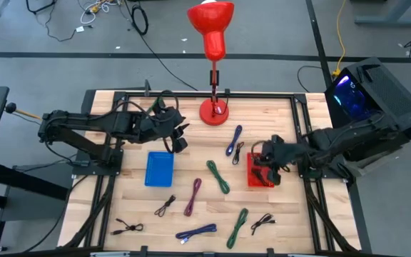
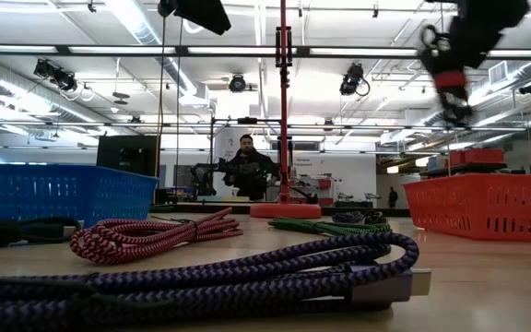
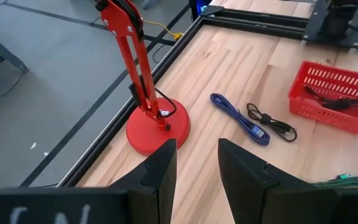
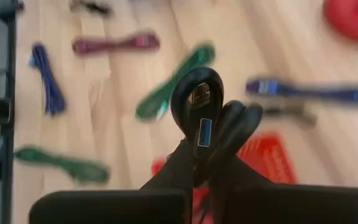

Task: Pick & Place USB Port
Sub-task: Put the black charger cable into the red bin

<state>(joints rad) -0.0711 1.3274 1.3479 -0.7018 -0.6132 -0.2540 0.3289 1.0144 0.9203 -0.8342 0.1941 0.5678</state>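
Observation:
My right gripper (image 4: 199, 168) is shut on a coiled black USB cable (image 4: 211, 121), whose plug with a blue insert (image 4: 204, 132) faces the wrist camera. It hovers over the red basket (image 1: 260, 176) at the table's right, and shows high in the low view (image 2: 450, 78). My left gripper (image 3: 197, 165) is open and holds nothing. It hangs near the blue basket's (image 1: 159, 169) far side (image 1: 178, 137), pointing toward the red lamp stand (image 3: 157, 127). My right gripper pinches the black cable bundle between its two fingers at the coil's lower part (image 4: 194, 163). The loops and the plug stand up past the fingertips. The bundle is lifted clear above the red basket (image 4: 267, 157).
Several loose cables lie on the wood: purple (image 1: 234, 139), black (image 1: 238, 152), green (image 1: 217, 176), maroon (image 1: 193, 196), blue (image 1: 196, 233), green (image 1: 237, 227) and small black ones (image 1: 127, 228). The red lamp base (image 1: 214, 111) stands at the far edge. A person (image 2: 250, 171) is beyond the table.

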